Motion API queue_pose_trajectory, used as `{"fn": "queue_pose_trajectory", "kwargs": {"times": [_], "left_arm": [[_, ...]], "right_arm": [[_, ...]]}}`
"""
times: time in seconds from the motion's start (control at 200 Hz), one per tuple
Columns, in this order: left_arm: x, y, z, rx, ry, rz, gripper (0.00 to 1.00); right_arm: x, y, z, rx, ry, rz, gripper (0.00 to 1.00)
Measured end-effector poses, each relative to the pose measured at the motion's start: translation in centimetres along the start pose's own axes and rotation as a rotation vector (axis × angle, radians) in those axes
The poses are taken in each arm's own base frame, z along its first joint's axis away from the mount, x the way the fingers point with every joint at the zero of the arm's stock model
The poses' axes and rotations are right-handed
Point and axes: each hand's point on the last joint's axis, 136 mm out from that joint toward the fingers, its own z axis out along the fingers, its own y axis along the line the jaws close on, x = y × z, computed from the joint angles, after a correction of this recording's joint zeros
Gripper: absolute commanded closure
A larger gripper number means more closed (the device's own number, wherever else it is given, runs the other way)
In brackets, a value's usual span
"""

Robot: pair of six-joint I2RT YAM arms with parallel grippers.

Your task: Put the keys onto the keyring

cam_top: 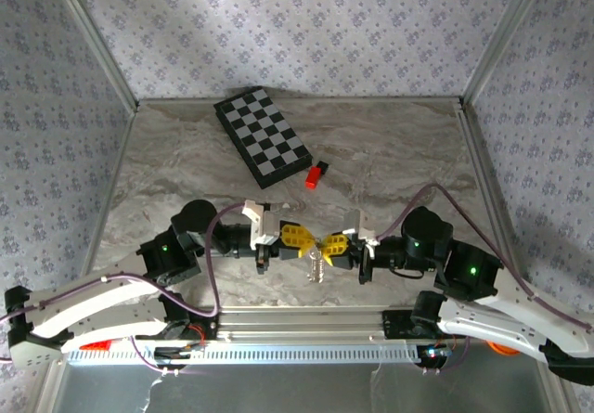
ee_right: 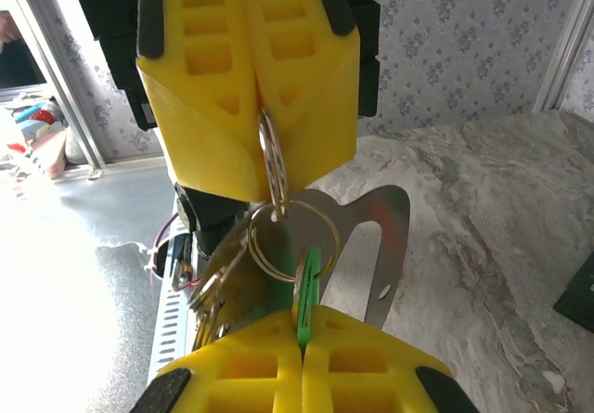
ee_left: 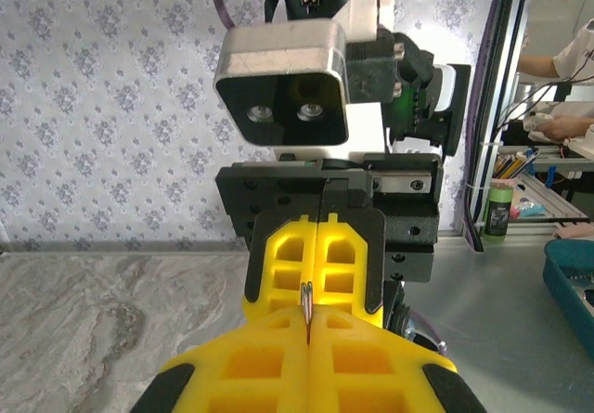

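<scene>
Pinching the keyring [ee_right: 271,167], the left gripper [ee_right: 263,121] is bracing it — the right gripper [ee_right: 303,331], clamping the green key [ee_right: 311,274], is best threading slowly.

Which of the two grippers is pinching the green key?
The right gripper, shut on the green key; the left gripper instead clamps the keyring.

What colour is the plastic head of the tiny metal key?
The tiny metal key has a bright green plastic head, clearest in the right wrist view.
</scene>
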Motion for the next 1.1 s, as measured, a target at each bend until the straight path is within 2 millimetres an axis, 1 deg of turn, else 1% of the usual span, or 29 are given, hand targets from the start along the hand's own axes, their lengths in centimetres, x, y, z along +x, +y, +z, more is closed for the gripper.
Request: {"fn": "queue_pose_trajectory", "kwargs": {"times": [0.19,0.535,0.75,1.099], "left_arm": [[1.0,0.2,0.4,-0.001,0.033,-0.009,1.0],[1.2,0.3,0.5,-0.004,0.041,-0.004,1.0],[1.6,0.6,0.4,-0.021,0.057,-0.007,1.0],[1.7,1.0,0.4,-0.047,0.059,0.0,1.0]], "right_arm": [[-0.3,-0.1,-0.3,0.012,-0.006,-0.011,1.0],[-0.5,-0.3,-1.0,0.038,-0.003,-0.022,1.0],[-1.2,-0.4,-1.7,0.059,-0.019,-0.042,1.0],[-0.8,-1.2,-2.0,0.106,0.011,-0.042,1.0]]}}
